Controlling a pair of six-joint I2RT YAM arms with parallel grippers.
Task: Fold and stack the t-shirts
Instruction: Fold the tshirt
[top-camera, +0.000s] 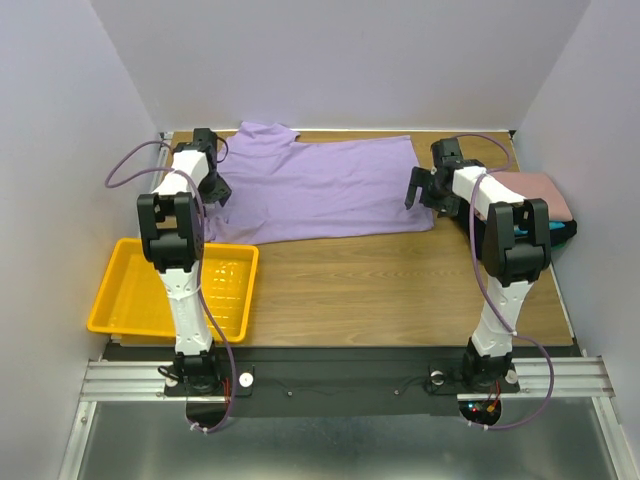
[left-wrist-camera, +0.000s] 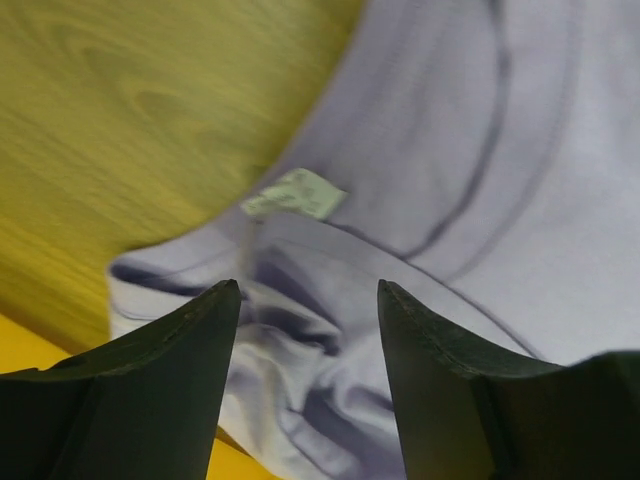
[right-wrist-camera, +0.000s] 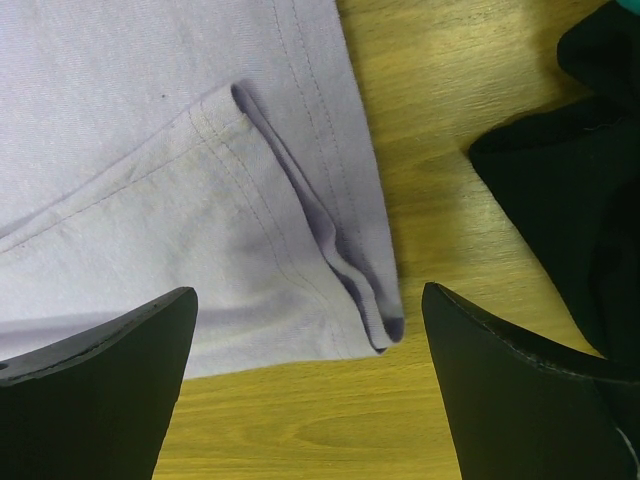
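left gripper (left-wrist-camera: 308, 290) is hanging over the collar end of the lavender t-shirt (top-camera: 330, 190). its fingers are apart and there's nothing pinched between them, just bunched cloth underneath. whether the tips actually touch the fabric i can't tell. you can see the little pale label (left-wrist-camera: 296, 193) just past the fingertips.

right gripper (right-wrist-camera: 310, 292) is spread really wide over the opposite end, straddling the folded-over hem corner without gripping it. it looks like it's above the cloth, not on it.

the shirt itself lies mostly flat across the back half of the bench (top-camera: 400, 290), collar to the left, hem to the right. the finished pile sits at the right edge: dusty-pink shirt (top-camera: 548, 192) on top, a sliver of teal shirt (top-camera: 566, 232) poking out below, and the black shirt (right-wrist-camera: 570, 200) just beside the lavender hem with a strip of bare wood between them.

hard to make out:
- the right arm covers a good chunk of that pile from above, so the order under the pink one isn't clear.
- the left wrist view is blurry, with a bit of yellow at the bottom corner, and i can't say if cloth is on it.

room-wise, the yellow tray (top-camera: 120, 318) sits at the front left, close to the shirt's near corner. there's a wide band of open wood in front of the shirt between the two arms. white walls close in on the left, right and back, and the shirt's far edge runs near the back one.
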